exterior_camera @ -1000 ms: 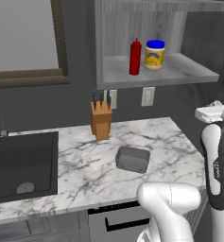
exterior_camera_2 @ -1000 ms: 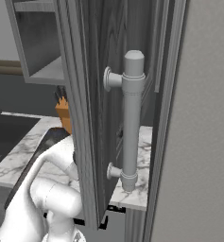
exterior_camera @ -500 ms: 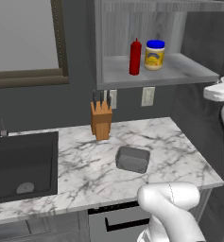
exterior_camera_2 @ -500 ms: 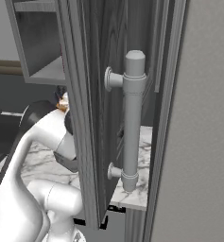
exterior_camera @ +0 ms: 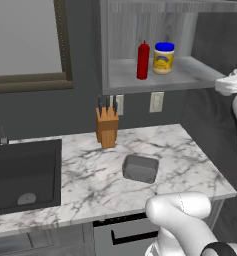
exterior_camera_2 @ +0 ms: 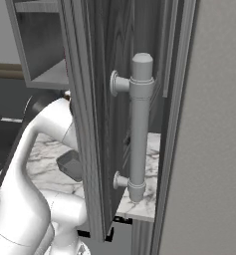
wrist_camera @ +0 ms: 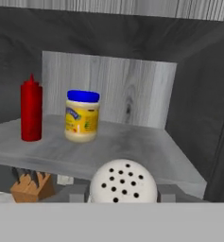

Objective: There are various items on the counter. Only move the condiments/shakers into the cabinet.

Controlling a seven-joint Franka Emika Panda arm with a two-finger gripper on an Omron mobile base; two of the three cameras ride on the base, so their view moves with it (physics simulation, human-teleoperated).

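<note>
In the hand view, the small whitish shaker [wrist_camera: 124,183], its domed top full of holes, sits low in the frame. My gripper [wrist_camera: 124,194] is shut on it, just in front of and slightly below the cabinet shelf [wrist_camera: 132,151]. A slim red squeeze bottle [wrist_camera: 31,111] and a blue-lidded yellow jar [wrist_camera: 82,116] stand upright on that shelf, to the left. From the left base view the bottle [exterior_camera: 143,60] and jar [exterior_camera: 163,58] stand side by side in the open cabinet [exterior_camera: 125,77]. My white hand [exterior_camera: 232,82] is at the cabinet's right edge.
A wooden knife block [exterior_camera: 107,127] stands at the back of the marble counter [exterior_camera: 90,180], and a grey pan [exterior_camera: 140,168] lies mid-counter. The dark sink [exterior_camera: 20,170] is at the left. A tall cabinet door with a bar handle [exterior_camera_2: 139,124] is close up in the right base view.
My arm has lifted and swung right, bringing the hand up to shelf height at the cabinet's right side. Bottle, jar, pan and knife block have not moved.
</note>
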